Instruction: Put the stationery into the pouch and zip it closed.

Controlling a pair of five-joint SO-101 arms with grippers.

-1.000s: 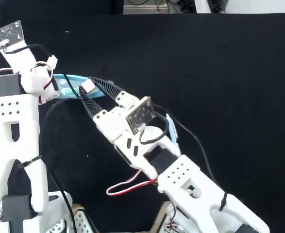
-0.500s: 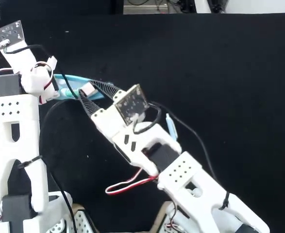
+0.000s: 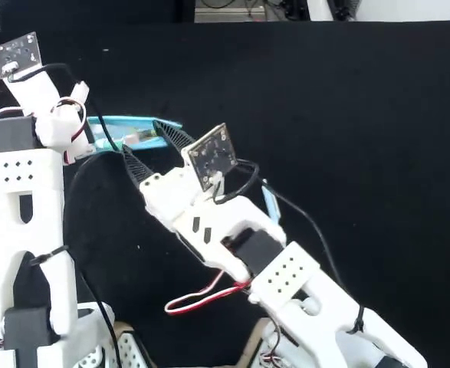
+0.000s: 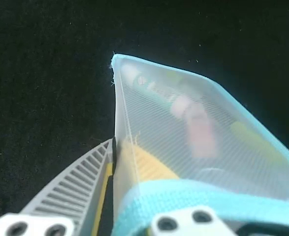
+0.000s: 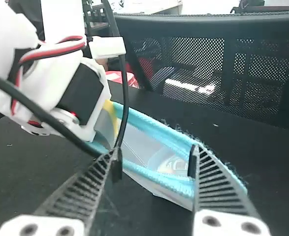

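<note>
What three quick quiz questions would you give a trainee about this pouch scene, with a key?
1. True or false: the right gripper is shut on the pouch.
2. What holds the pouch? A) left gripper B) right gripper C) a person's hand
3. Fill in: seen through the mesh, stationery lies ____ the pouch.
Key: 1 false; it is open, with its fingers on either side of the pouch's edge. 2 A. 3 inside.
</note>
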